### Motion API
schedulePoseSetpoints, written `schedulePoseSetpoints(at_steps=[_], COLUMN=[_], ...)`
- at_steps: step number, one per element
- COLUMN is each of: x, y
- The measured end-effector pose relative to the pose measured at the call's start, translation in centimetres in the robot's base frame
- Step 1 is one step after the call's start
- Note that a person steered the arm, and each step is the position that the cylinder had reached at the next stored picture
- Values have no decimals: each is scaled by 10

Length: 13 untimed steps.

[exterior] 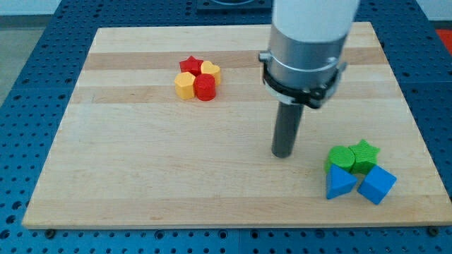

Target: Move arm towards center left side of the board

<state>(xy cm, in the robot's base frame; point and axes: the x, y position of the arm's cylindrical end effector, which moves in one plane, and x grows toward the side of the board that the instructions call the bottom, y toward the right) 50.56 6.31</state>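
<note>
Currently tip (282,154) right of centre, beside green blocks (352,156); no hand fitted; leftward run across desk (141,176) unobstructed.

A dark rod hangs from a white and silver arm (305,49) over a pale wooden board (141,183), my tip (283,154) touching down on bare wood right of the board's middle. Toward the view's right and slightly below the tip sits a tight cluster: a green block (341,156), a green star (365,154), a blue triangle (340,183) and a blue cube (377,185). Well off toward the view's upper left, four more blocks huddle together: a red star (190,65), a yellow heart (210,69), a yellow hexagon (185,85) and a red cylinder (205,87).
</note>
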Motion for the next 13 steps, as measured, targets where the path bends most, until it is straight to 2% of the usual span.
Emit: schedulePoseSetpoints(at_steps=[5, 7, 9, 11, 13], x=[-1, 43, 5, -65, -114], y=[-38, -93, -158, -239, -270])
